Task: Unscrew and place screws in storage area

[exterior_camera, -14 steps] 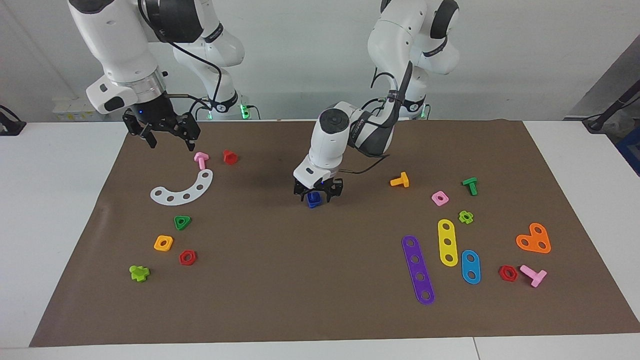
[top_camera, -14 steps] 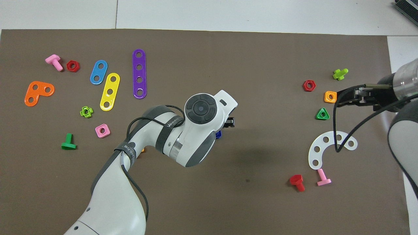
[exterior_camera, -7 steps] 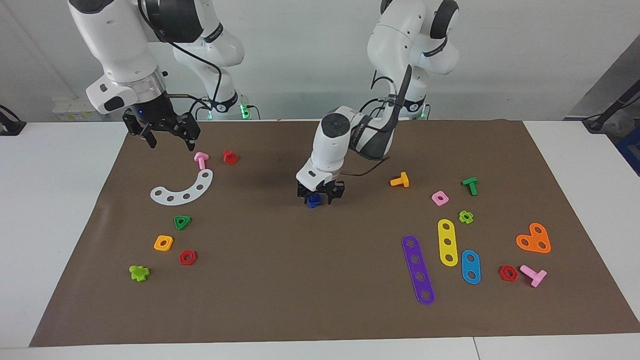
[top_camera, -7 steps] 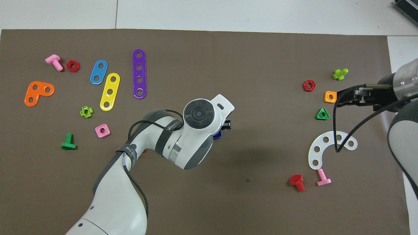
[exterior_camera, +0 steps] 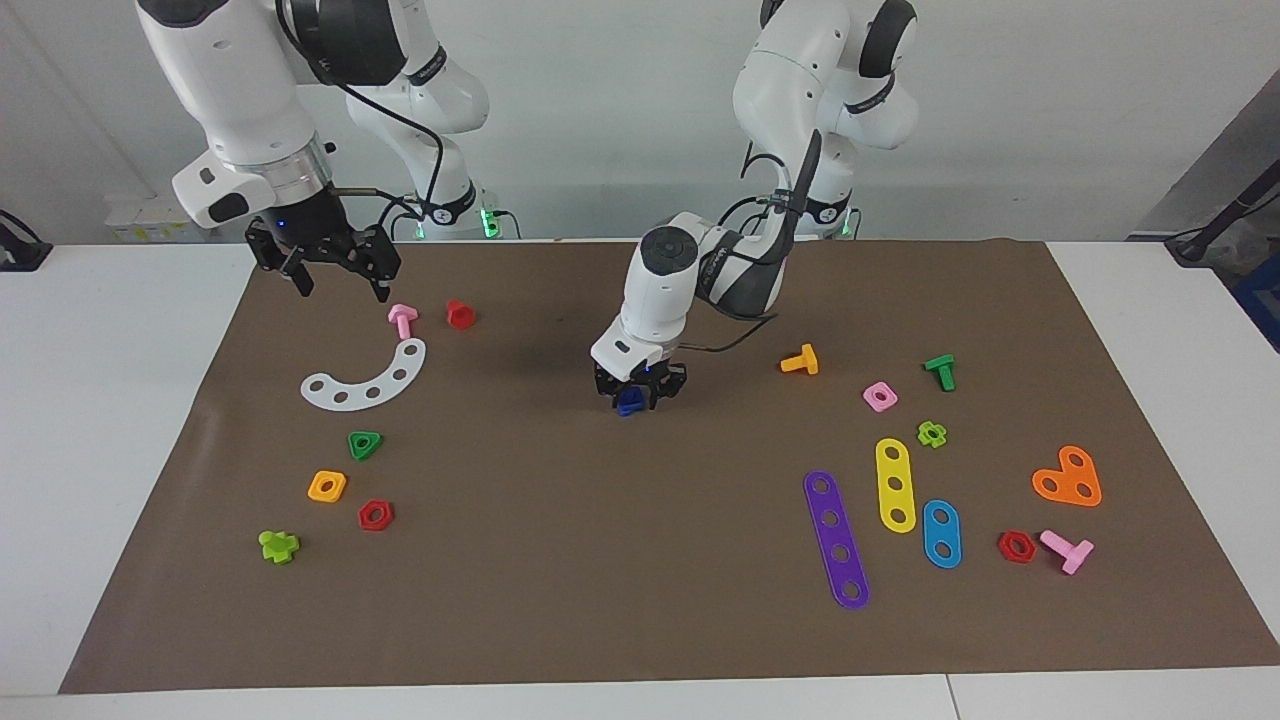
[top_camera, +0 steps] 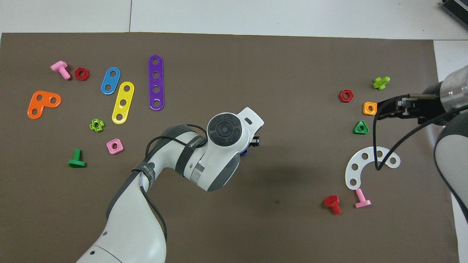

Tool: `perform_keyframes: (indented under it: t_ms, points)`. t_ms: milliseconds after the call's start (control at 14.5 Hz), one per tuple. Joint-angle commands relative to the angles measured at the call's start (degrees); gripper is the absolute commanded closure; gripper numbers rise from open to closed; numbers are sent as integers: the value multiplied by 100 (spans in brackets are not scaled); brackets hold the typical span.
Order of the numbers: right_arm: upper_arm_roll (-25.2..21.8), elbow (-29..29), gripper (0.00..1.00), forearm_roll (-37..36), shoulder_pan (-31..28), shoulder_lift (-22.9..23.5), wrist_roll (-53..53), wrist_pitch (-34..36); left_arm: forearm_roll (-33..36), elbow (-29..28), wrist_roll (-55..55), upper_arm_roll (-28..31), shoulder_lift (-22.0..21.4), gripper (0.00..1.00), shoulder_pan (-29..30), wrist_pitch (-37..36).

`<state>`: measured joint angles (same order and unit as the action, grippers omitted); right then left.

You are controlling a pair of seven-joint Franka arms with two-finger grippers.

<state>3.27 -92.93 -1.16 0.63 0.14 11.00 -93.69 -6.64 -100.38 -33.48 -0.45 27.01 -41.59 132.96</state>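
Screw (exterior_camera: 628, 403), dark blue, sits at the middle of the brown mat (exterior_camera: 640, 600), between the fingers of the left hand (exterior_camera: 638, 392), which stands low over it. Open mat lies around it on all sides. Right hand (exterior_camera: 335, 278) waits spread above the mat's edge, near a pink screw (exterior_camera: 402, 319).

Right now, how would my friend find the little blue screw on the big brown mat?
Look at the middle of the brown mat, where the left gripper reaches down. The dark-blue screw sits between its fingers. It is the only dark-blue piece there, alone; the other coloured pieces lie toward either end.
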Motion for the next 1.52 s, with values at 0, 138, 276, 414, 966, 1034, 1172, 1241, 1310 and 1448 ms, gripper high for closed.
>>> perform_keyframes:
  t_ms: [0, 138, 276, 414, 966, 1034, 1172, 1241, 1310, 1448]
  points:
    - [51, -156, 0, 116, -72, -128, 43, -79, 119, -132, -53, 106, -90, 53, -138, 29]
    - [51, -156, 0, 116, -72, -128, 43, -79, 119, -131, -53, 106, -99, 66, -138, -68]
    - [51, -156, 0, 116, -72, -128, 43, -79, 119, -131, -45, 106, -99, 79, -138, -95]
    - [42, -156, 0, 116, -72, -128, 43, -79, 119, -97, -45, 106, -99, 89, -130, -182]
    - [42, -156, 0, 116, -72, -128, 43, -79, 102, 1844, 8, 150, 322, 92, 221, -2308]
    - [51, -156, 0, 116, -72, -128, 43, -79, 67, 1951, 43, 150, 323, 92, 483, -2423]
    - [51, -156, 0, 116, -72, -128, 43, -79, 40, 1978, 279, 71, 279, 92, 1046, -2476]
    - [42, -156, 0, 116, -72, -128, 43, -79, 23, 1978, 559, 80, 244, 92, 1326, -2503]
    - [42, -156, 0, 116, -72, -128, 43, -79, -4, 1961, 927, 88, 209, 92, 1616, -2651]
    - [51, -156, 0, 116, -72, -128, 43, -79, -21, 1926, 1535, 97, 182, 92, 2153, -2906]
